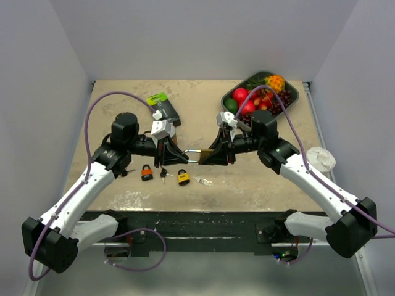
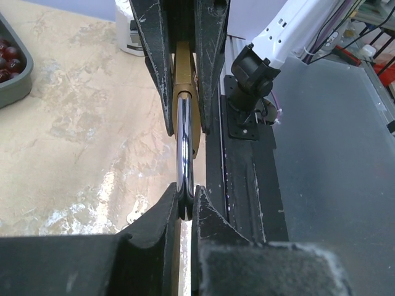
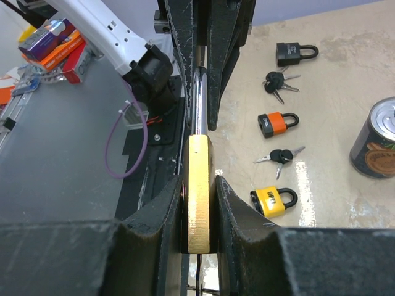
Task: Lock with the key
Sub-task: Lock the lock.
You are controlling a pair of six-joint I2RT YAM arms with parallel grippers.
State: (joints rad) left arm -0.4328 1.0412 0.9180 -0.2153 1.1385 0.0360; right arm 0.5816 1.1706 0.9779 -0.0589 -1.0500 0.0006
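Observation:
A brass padlock (image 1: pixel 199 156) hangs in the air between my two grippers over the middle of the table. My left gripper (image 1: pixel 182 159) is shut on its chrome shackle (image 2: pixel 184 148), seen in the left wrist view between the fingertips of that gripper (image 2: pixel 186 200). My right gripper (image 1: pixel 210 157) is shut on the brass body (image 3: pixel 199 185), which stands edge-on between its pads. No key shows in the lock. Two bunches of black-headed keys (image 3: pixel 279 155) (image 3: pixel 278 82) lie on the table.
An orange padlock (image 1: pixel 147 172), a yellow padlock (image 1: pixel 183 177) and a small silvery item (image 1: pixel 202 180) lie below the grippers. A black padlock (image 3: pixel 295 51) and a can (image 3: pixel 376 139) show in the right wrist view. A green-labelled pack (image 1: pixel 162 106), a fruit tray (image 1: pixel 293 98) and a white roll (image 1: pixel 321 159) stand farther off.

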